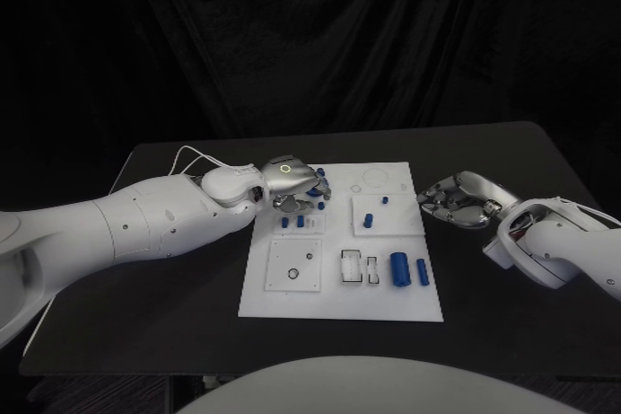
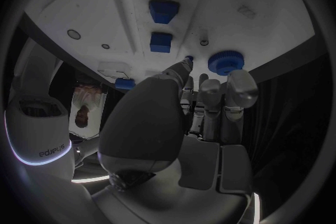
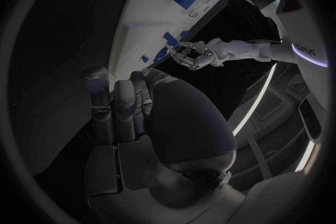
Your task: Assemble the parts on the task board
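Reaching my left hand [image 1: 287, 182] over the task board [image 1: 342, 293] far-left corner, I kept its fingers spread above the blue parts [image 1: 295, 222], ready to pick; my right hand [image 1: 456, 200] waited empty, fingers apart, beside the board's right edge.

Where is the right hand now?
In the head view, the right hand hovers over the black table, just off the task board's right edge, holding nothing.

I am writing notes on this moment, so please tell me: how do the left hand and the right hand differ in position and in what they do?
The left hand is over the far left part of the task board, its fingers down among the small blue parts; the right hand is beside the board's right edge, off the plate. The left hand's fingertips reach a blue part, though a grip is not clear; the right hand holds nothing, fingers loosely curled. Both are silver, on white arms.
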